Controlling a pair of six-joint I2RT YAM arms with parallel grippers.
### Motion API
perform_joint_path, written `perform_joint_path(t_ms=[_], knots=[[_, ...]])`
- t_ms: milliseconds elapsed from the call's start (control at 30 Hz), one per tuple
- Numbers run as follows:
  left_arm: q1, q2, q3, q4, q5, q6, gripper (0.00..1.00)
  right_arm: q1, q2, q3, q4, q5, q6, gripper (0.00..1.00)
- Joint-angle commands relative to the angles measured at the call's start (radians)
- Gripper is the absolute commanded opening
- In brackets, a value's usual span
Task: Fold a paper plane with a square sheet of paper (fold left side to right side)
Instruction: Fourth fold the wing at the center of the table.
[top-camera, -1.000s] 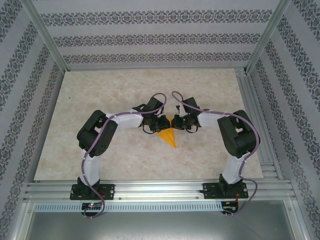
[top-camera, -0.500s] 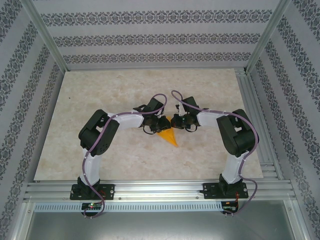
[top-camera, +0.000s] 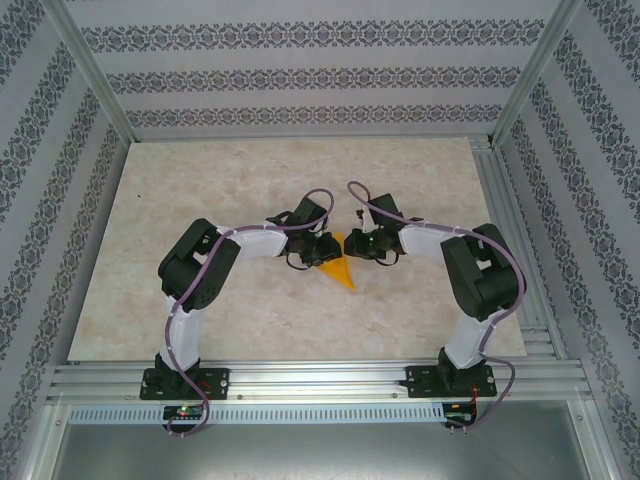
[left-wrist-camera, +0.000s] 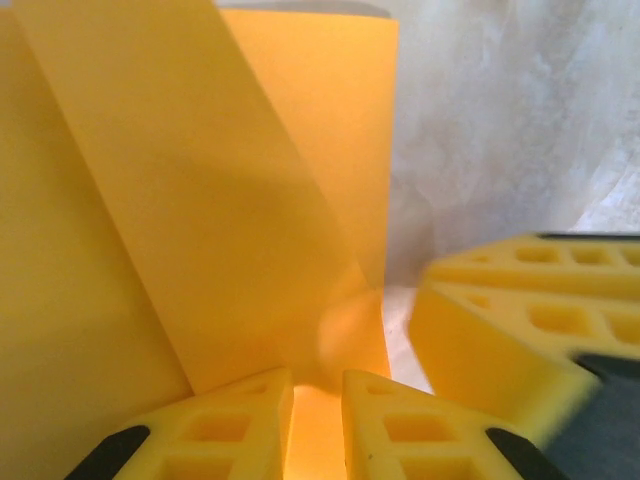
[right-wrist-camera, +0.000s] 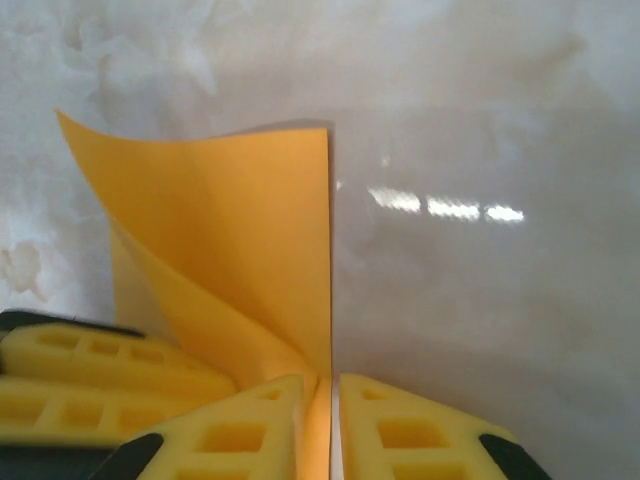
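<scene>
- The paper plane (top-camera: 340, 268) lies in the middle of the worktop (top-camera: 200, 180), right between the two tools, with its tip towards the near edge.
- Left tool (left-wrist-camera: 318, 385): the pads (left-wrist-camera: 230, 420) are a narrow slit apart. Orange paper shows in the slit, but as far as I can see they aren't clamped on it.
- Right tool (right-wrist-camera: 322, 385): the same narrow slit, with the paper's straight edge standing in it and looking loose.
- One flap (right-wrist-camera: 200, 230) curls up instead of lying flat. With nothing pinching it, I'd expect it to spring open and lose the crease.
- The tools sit almost touching. A small sideways move could knock them together, or snag the paper and drag it askew on that glossy surface.
</scene>
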Motion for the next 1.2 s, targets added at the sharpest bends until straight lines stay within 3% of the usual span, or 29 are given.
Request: perform_joint_path(t_ms=[0, 100, 367, 500, 1167], knots=[[0.006, 0.032, -0.022, 0.015, -0.003, -0.011, 0.23, -0.017, -0.119, -0.040, -0.028, 0.010, -0.008, 0.24], [0.006, 0.032, -0.023, 0.014, -0.003, -0.011, 0.23, -0.017, -0.189, -0.095, -0.032, -0.024, -0.012, 0.25], [0.006, 0.029, -0.023, 0.012, -0.004, -0.009, 0.23, 0.053, -0.299, -0.280, 0.147, -0.204, 0.091, 0.14], [0.006, 0.031, -0.018, 0.009, -0.004, -0.006, 0.23, 0.095, -0.298, -0.288, 0.126, -0.177, 0.085, 0.14], [0.006, 0.027, -0.007, -0.011, -0.007, 0.001, 0.23, 0.087, -0.199, -0.239, 0.025, -0.098, 0.013, 0.13]])
